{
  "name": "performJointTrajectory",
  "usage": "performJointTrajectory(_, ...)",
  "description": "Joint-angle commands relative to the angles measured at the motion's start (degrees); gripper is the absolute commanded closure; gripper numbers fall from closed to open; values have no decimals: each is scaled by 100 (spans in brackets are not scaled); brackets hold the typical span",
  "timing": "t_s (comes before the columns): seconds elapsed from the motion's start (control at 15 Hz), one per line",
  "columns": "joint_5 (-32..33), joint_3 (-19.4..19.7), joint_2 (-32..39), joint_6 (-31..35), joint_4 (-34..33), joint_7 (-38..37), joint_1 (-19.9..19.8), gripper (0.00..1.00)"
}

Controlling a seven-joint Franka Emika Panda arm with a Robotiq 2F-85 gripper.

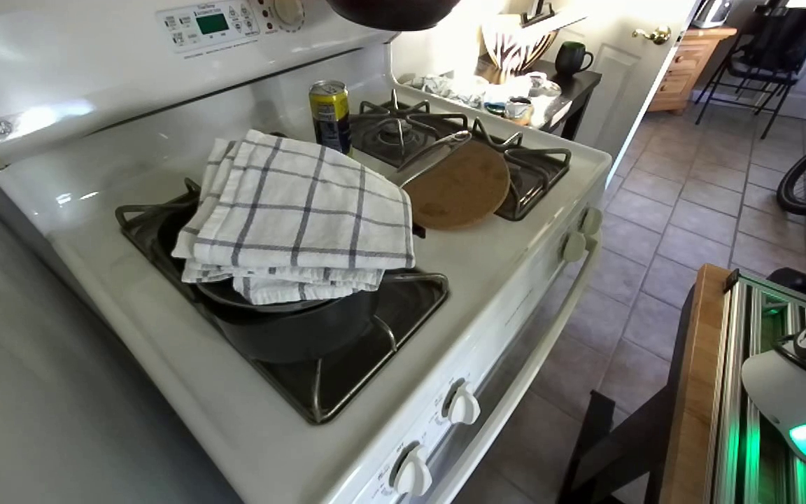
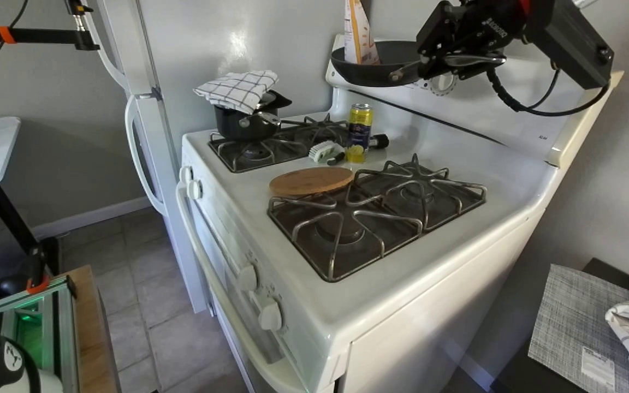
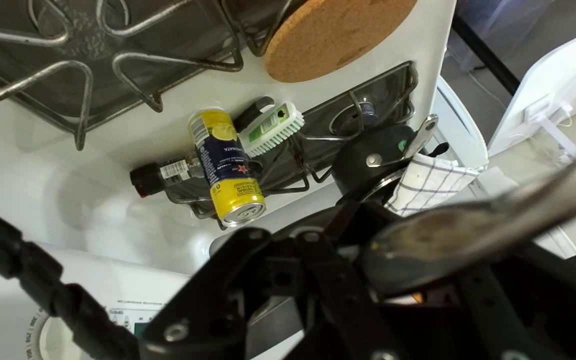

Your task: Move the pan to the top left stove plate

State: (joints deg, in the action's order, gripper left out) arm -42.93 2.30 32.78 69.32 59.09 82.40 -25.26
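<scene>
— Gripper (image 2: pixel 432 61) state?

— Clamped on the handle (image 3: pixel 483 235) of the pan (image 2: pixel 377 72); seen in the wrist view and an exterior view.

— Pan position?

— Airborne in both exterior views, higher than the can (image 2: pixel 359 134) and not touching it. Roughly level. A bag (image 2: pixel 362 35) appears to stand inside.

— Step in hand?

— Judged: the carry. Set-down not yet done. Goal, as I read it: the rear plate (image 2: pixel 321 129) near the can, toward the pot (image 2: pixel 246 124).

— Next move?

— Likely a shift toward that plate, held above the can's top until past it, then slow, level lowering, since the bag could tip. Brush (image 2: pixel 325 152) just beside the can and pot farther from it both need clearance; pan-to-can depth is hard to judge. Loosen the grip only once the pan sits flat on the plate.
</scene>
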Motion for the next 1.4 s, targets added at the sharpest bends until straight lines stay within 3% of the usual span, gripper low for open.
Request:
performJointTrajectory(0.0,-81,-15,-56,94,104,-155,43,97)
performJointTrajectory(0.4,-302,-118,-299,307,318,-944,342,97)
performJointTrajectory(0.73,-288,-195,-685,962,617,-1530,862,97)
performJointTrajectory(1.33,-633,-557,-1361,1802,1841,-2576,1623,97)
